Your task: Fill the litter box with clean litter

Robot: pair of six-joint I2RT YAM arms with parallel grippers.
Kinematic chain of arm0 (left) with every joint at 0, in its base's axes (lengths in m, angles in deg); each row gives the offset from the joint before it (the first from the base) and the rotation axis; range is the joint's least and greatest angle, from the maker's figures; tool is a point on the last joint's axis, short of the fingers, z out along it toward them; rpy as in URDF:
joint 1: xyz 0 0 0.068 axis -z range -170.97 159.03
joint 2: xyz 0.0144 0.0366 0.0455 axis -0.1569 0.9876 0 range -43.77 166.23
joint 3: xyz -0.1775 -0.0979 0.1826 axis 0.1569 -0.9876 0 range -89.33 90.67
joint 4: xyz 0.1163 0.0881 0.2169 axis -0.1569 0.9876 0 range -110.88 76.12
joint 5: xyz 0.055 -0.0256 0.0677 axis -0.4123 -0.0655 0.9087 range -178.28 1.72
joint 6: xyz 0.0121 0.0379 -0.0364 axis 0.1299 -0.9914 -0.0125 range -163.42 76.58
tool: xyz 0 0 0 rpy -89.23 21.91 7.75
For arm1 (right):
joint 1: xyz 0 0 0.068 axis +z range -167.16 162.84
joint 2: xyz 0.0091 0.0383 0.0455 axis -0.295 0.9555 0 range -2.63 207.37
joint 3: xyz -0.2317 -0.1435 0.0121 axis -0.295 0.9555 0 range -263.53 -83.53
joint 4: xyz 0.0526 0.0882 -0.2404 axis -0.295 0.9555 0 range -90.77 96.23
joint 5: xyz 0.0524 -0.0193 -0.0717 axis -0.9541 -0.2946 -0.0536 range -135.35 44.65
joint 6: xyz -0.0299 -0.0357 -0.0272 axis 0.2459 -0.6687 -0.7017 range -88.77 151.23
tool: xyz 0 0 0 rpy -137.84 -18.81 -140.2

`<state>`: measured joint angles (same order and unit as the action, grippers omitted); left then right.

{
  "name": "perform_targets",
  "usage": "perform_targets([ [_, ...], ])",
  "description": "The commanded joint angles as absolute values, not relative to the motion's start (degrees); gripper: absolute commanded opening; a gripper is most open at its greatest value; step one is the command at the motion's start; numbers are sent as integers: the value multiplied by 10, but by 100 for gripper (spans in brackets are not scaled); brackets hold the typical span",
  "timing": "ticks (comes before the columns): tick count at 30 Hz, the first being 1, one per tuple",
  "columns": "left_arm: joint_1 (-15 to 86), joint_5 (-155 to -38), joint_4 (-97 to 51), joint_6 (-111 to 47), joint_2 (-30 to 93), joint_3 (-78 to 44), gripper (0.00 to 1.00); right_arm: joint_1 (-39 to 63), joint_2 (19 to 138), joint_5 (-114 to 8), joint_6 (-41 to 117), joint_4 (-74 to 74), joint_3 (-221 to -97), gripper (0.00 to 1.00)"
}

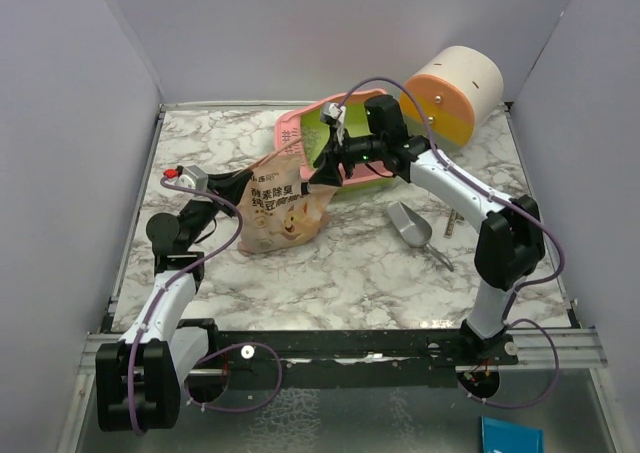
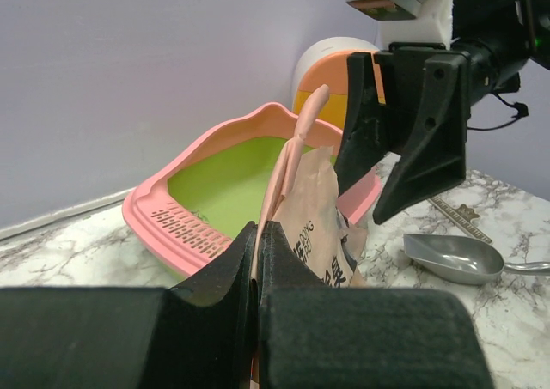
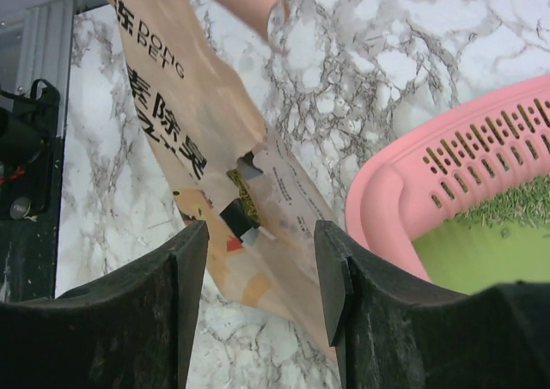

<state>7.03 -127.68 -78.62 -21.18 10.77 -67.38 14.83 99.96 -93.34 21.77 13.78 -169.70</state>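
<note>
The pink litter box (image 1: 300, 133), bright green inside, stands at the back middle; it also shows in the left wrist view (image 2: 163, 213) and the right wrist view (image 3: 404, 191). A thin patch of clean litter (image 3: 507, 204) lies by its slotted grille. The tan pouch (image 1: 283, 205) leans beside the box's near left rim. My left gripper (image 1: 240, 186) is shut on the pouch's edge (image 2: 314, 209), fingertips (image 2: 275, 247) pressed together on it. My right gripper (image 1: 325, 168) is open just above the pouch's torn top corner (image 3: 215, 148), its jaws either side of it and apart from it.
A grey metal scoop (image 1: 412, 225) lies right of the pouch, also in the left wrist view (image 2: 451, 256). A white, orange and yellow round cabinet (image 1: 455, 93) stands at the back right. Grey walls close in the marble table (image 1: 330, 273) on three sides.
</note>
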Motion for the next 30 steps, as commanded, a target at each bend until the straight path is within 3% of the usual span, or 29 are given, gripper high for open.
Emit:
perform_targets([
  [1, 70, -1263, -891, -211, 83, -636, 0, 154, 1048, -972, 141, 242, -1779, 49],
  [15, 71, -1266, -902, -207, 105, -621, 0, 161, 1082, -1026, 106, 254, -1748, 48],
  [30, 70, -1278, -907, -204, 100, -628, 0, 162, 1082, -970, 110, 242, -1782, 51],
])
